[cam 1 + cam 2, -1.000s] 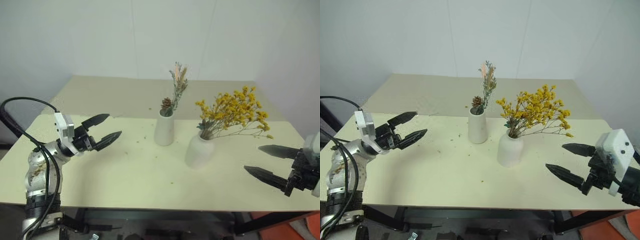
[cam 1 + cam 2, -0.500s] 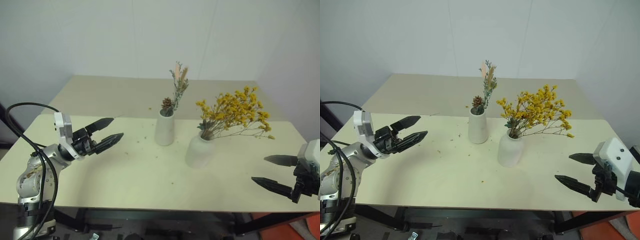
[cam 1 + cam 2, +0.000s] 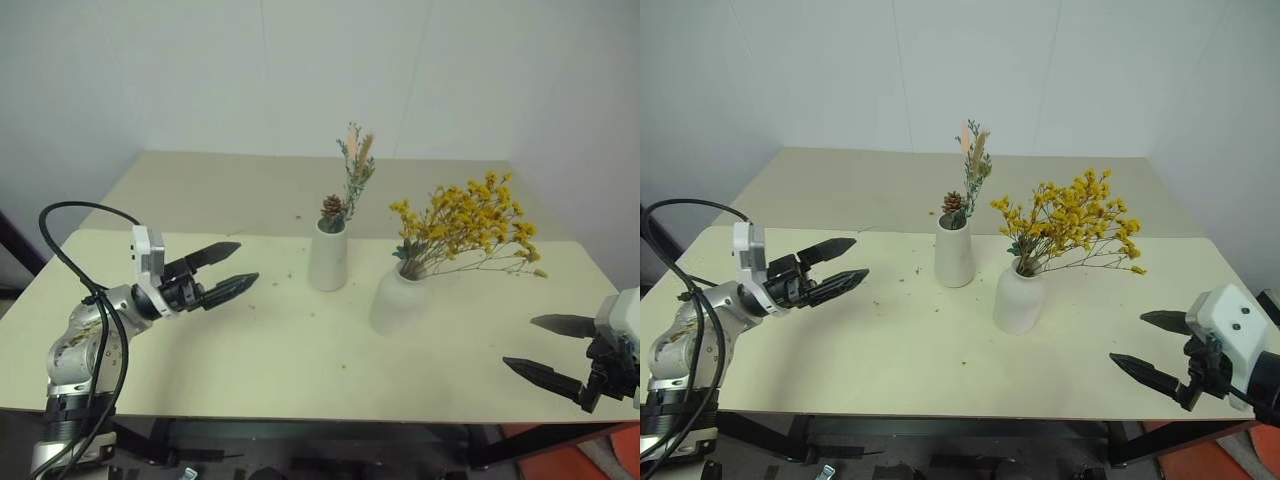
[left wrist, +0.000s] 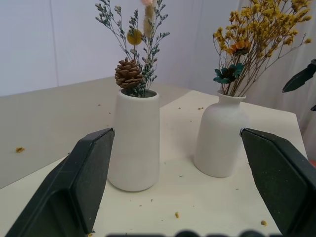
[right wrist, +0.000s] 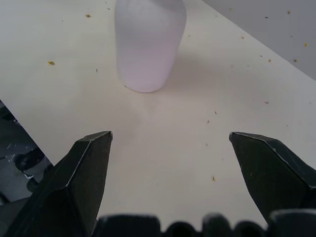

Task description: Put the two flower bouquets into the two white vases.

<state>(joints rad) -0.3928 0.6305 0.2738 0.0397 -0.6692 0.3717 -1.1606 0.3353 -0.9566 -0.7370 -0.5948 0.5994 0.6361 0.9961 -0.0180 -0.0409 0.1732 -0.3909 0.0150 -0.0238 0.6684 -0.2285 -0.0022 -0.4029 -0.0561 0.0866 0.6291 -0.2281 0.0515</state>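
A tall slim white vase [image 3: 329, 258] stands mid-table and holds the sparse sprig [image 3: 352, 180] with its pinecone. Right of it and a little nearer, the squat white vase [image 3: 398, 300] holds the bushy yellow bouquet [image 3: 470, 225]. My left gripper [image 3: 246, 262] hovers open over the table, left of the tall vase and pointing at it, with nothing between its fingers. The left wrist view has both vases [image 4: 134, 140] [image 4: 219, 136] between the spread fingers. My right gripper [image 3: 519, 341] hangs open and empty near the front right corner, facing the squat vase [image 5: 148, 44].
The pale yellow table [image 3: 280, 350] butts against a beige table [image 3: 220, 190] behind it, under a white wall. Small dried flower crumbs [image 3: 965, 360] dot the surface. A black cable [image 3: 70, 215] loops by my left arm. The front edge runs just under my right gripper.
My left gripper has rolled at the wrist, still pointing at the tall vase. The right gripper has drawn back and sunk toward the front right corner. Vases and bouquets stand as before.
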